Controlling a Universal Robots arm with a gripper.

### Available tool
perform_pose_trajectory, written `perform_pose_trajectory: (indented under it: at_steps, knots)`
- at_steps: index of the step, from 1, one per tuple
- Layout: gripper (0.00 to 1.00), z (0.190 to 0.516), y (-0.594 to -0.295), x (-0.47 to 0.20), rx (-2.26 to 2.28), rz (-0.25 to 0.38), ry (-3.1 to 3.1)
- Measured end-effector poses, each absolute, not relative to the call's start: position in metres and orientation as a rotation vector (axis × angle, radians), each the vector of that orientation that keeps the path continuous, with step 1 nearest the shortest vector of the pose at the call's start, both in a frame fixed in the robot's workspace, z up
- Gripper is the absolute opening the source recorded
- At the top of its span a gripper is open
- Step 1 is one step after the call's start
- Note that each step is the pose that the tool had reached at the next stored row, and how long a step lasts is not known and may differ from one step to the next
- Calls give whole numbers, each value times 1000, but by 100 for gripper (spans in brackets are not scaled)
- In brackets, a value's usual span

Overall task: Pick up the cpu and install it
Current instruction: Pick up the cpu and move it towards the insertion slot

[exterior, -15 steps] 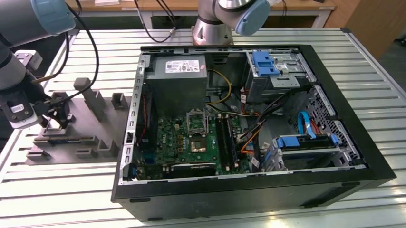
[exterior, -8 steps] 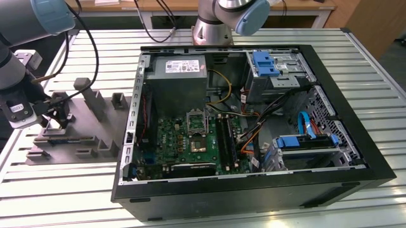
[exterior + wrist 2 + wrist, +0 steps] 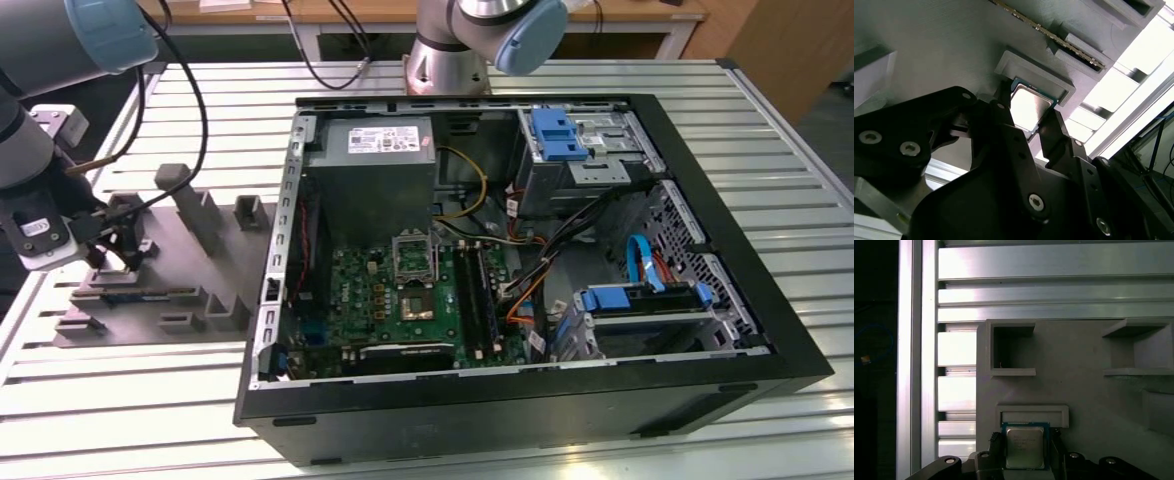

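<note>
1. Gripper (image 3: pixel 115 265): hangs low over the plate (image 3: pixel 147 300) at the exterior view's left; its two black fingers (image 3: pixel 1004 117) point down at the plate surface.
2. Cpu (image 3: pixel 1029 104) (image 3: pixel 1025 447): lies directly between the fingertips in both wrist views; silvery top facing up, thin green edge showing round it; flat on the plate, not lifted.
3. Grasp: one finger stands against each of two opposite edges of the cpu, so the gripper is clamped on the chip; no gap shows on either side in the first wrist view.
4. Lip (image 3: pixel 1032 412): a raised grey frame on the plate, just beyond the fingertips; the far edge of the cpu sits against it.
5. Pockets (image 3: pixel 1011 352): open square recesses in the plate, farther out from the gripper than the lip.
6. Blocks (image 3: pixel 200 215): upright grey posts on the plate, near the gripper, on the side toward the case.
7. Case (image 3: pixel 534 400): black, lying open, well apart from the gripper toward the exterior view's right; green board (image 3: pixel 387 290) on its floor.
8. Table (image 3: pixel 747 120): ribbed aluminium, under both plate and case.
</note>
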State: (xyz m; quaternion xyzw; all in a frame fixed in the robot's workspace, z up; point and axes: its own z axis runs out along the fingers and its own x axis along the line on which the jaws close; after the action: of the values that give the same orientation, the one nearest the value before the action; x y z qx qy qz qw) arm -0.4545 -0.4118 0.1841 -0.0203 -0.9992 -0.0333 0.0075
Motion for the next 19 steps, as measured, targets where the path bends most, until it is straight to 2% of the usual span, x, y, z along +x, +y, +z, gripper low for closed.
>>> perform_pose_trajectory:
  at_steps: [19]
  knots:
    - [47,189,-412,-455,-63,-104,-3124]
